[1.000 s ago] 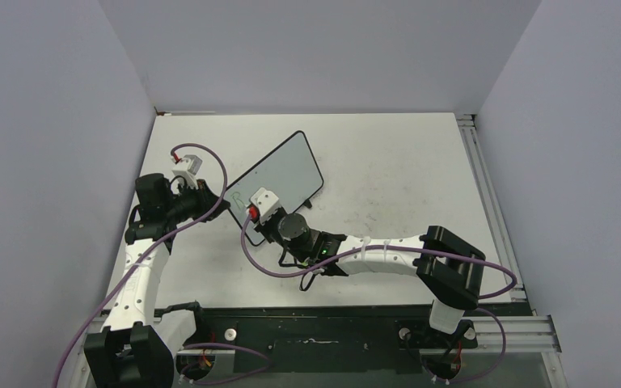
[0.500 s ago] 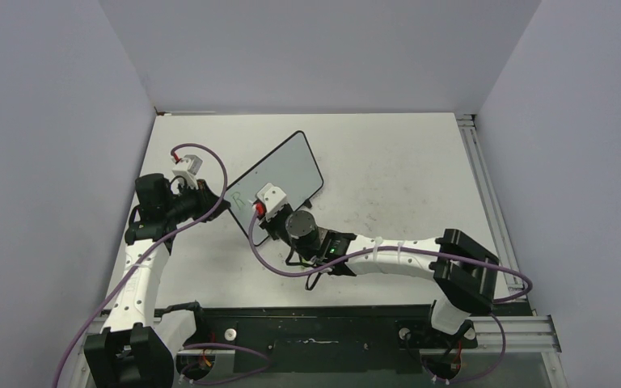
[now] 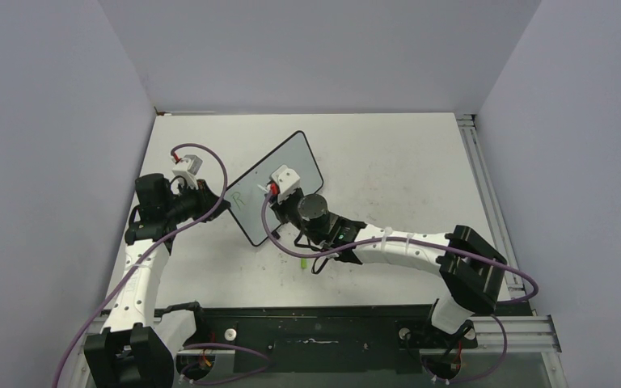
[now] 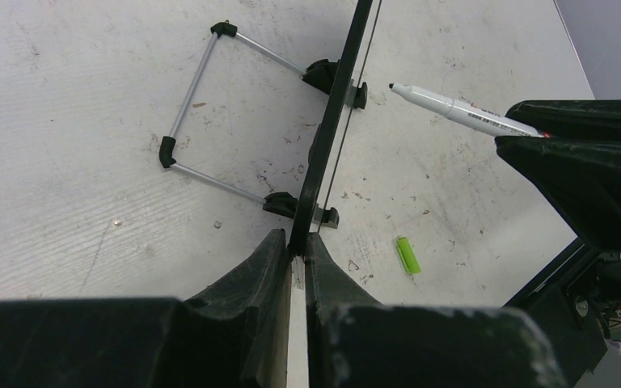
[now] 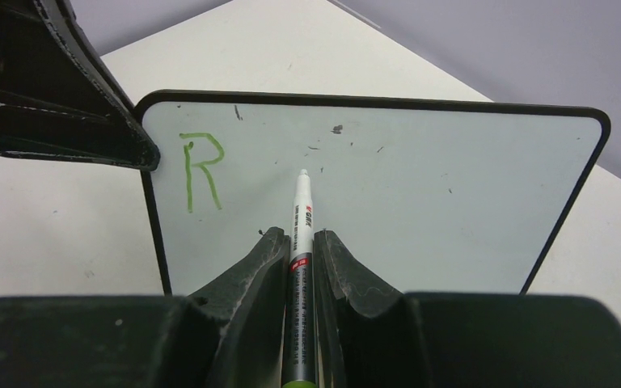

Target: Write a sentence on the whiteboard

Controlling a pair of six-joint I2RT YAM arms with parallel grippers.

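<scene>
The whiteboard (image 3: 293, 158) stands tilted on its wire stand at the table's left middle. One green letter "R" (image 5: 200, 171) is written near its left edge, and it also shows in the top view (image 3: 238, 197). My left gripper (image 4: 297, 240) is shut on the board's left edge (image 4: 335, 105). My right gripper (image 5: 300, 236) is shut on a white-and-grey marker (image 5: 302, 206). The marker points at the board's face to the right of the R. In the left wrist view the marker tip (image 4: 394, 86) stands a short gap off the board.
A green marker cap (image 3: 303, 263) lies on the tabletop in front of the board, also in the left wrist view (image 4: 407, 255). The board's wire stand (image 4: 202, 121) reaches out behind it. Grey walls close in on the left, back and right.
My right gripper has moved with the marker to the right along the board, away from the R, which now shows uncovered. The left arm and board have not moved.
</scene>
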